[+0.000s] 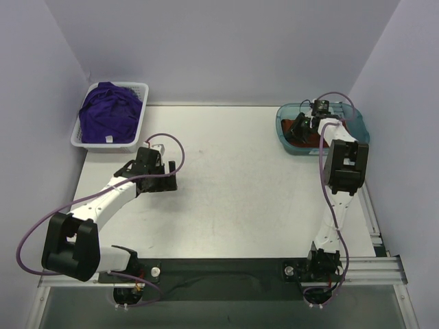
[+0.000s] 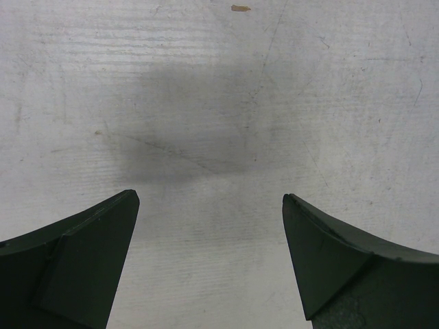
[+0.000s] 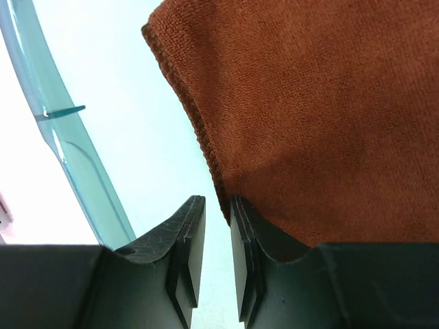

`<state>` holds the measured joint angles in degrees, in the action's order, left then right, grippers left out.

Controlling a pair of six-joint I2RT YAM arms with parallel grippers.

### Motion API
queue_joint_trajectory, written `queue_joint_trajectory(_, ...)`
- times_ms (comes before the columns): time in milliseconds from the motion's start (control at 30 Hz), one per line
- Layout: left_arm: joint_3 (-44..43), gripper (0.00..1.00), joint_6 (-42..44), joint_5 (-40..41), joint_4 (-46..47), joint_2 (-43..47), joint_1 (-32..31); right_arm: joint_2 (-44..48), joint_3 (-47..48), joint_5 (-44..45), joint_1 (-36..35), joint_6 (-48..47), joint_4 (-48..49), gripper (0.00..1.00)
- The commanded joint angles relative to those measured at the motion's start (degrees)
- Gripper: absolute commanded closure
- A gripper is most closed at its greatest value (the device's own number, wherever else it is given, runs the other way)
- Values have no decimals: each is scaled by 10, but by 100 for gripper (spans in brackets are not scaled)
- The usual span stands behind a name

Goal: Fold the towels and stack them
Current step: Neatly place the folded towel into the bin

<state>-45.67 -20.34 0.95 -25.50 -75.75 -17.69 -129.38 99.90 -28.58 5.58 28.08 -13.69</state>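
The purple towels (image 1: 110, 113) lie heaped in the white basket (image 1: 142, 89) at the far left. The rust-orange towel (image 3: 309, 103) lies flat in the teal tray (image 3: 75, 157) at the far right, partly hidden by the arm in the top view (image 1: 296, 142). My right gripper (image 3: 217, 200) is low inside the tray (image 1: 287, 110), at the towel's left edge. Its jaws are only narrowly apart, with bare tray floor showing between them. In the top view the right gripper (image 1: 302, 127) is over the tray. My left gripper (image 2: 211, 199) is wide open and empty over bare table (image 1: 164, 179).
The basket stands against the left wall, and the tray stands near the right wall. The white table (image 1: 233, 178) lies between them. Grey walls close in the back and both sides.
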Motion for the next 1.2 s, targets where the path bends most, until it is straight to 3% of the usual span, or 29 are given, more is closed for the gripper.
queue_joint_trajectory(0,-5,2,-1,-10,25,15,-2,37,-1,-21,-3,-10,6,77)
queue_joint_trajectory(233,-6,3,-1,-24,24,17,-2,63,-18,-21,0,-40,17,77)
queue_joint_trajectory(400,-4,3,-1,-23,25,18,-2,76,-43,-19,5,-16,50,69)
queue_joint_trajectory(733,-3,2,-2,-24,25,30,-2,112,-85,-2,10,-9,54,72)
queue_joint_trajectory(1033,-1,3,-4,-26,25,38,-2,128,-110,1,10,-18,61,69)
queue_joint_trajectory(1167,-1,3,-5,-28,25,39,-2,106,-88,-27,10,-16,64,48)
